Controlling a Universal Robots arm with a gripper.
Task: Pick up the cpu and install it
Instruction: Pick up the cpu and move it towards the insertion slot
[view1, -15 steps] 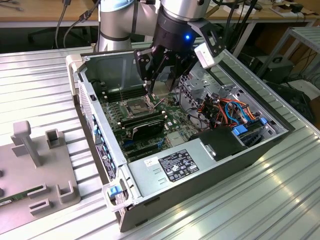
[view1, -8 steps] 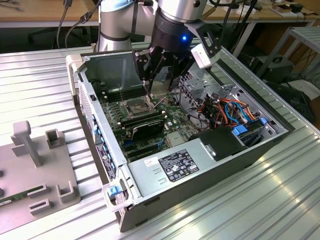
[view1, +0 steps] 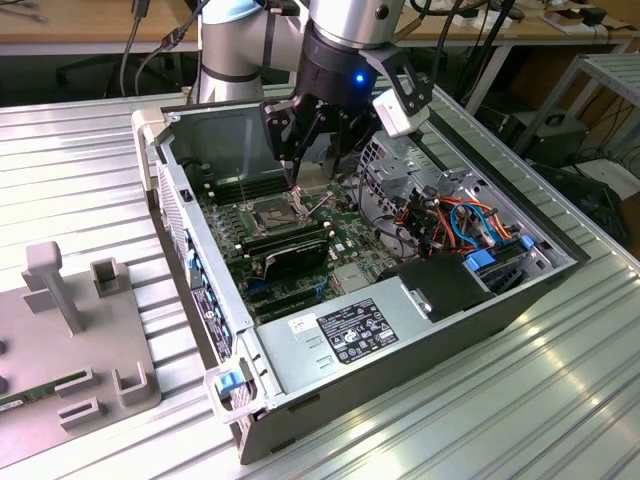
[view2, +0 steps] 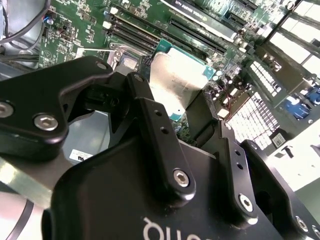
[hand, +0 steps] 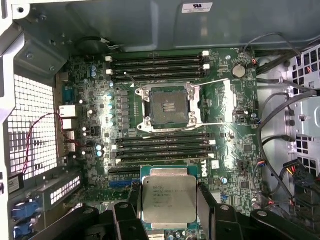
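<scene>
Clear air between the claw (hand: 169, 206), clamped on the cpu (hand: 168, 197), and the socket (hand: 170, 106). Memory slots (hand: 160, 67) flank the socket closely; cables (view1: 445, 215) lie beyond it.

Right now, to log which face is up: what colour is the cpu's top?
Dull silver-grey, with a teal-green edge; the cpu shows best in the first wrist view.
</scene>
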